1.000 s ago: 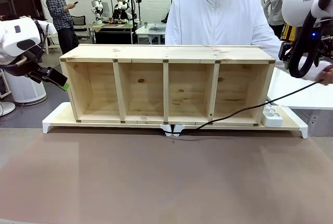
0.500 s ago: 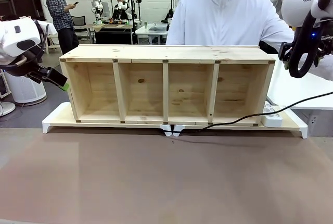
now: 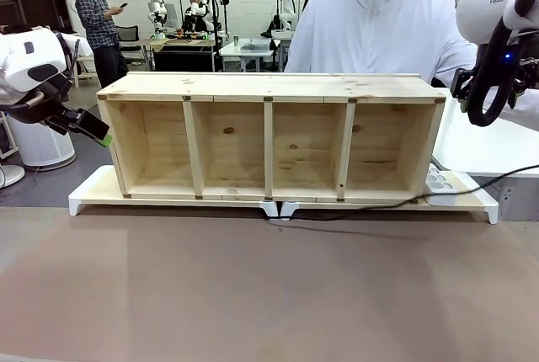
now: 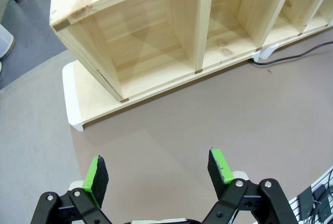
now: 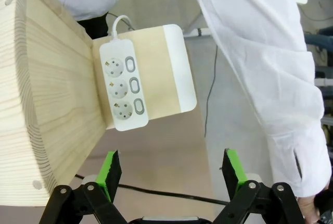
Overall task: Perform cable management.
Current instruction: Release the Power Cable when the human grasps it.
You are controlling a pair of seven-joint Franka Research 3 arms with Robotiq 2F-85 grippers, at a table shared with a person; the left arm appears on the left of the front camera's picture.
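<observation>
- Along the front foot of the long pale-wood four-compartment shelf box, the thin black rubber cable runs from near the box's middle out past its right end, lying low over the white-edged wooden riser board under the box and the brown bench.
- Beside the box's right end wall, the white three-socket power strip sits on the riser; its sockets look unoccupied, and the cable's plug cannot be made out.
- To do this step well, I judge the cord should be gathered from its slack stretch right of the box and drawn gently, so it does not snag on the riser's feet or drag the strip.
- Right end effector: released, green pads spread, looking down past the box's right end with the cable crossing just beyond its fingertips; a person's white sleeve hangs close by.
- Left end effector: released and holding nothing, raised off the box's left end, angled down at the bare bench before the leftmost compartment.
</observation>
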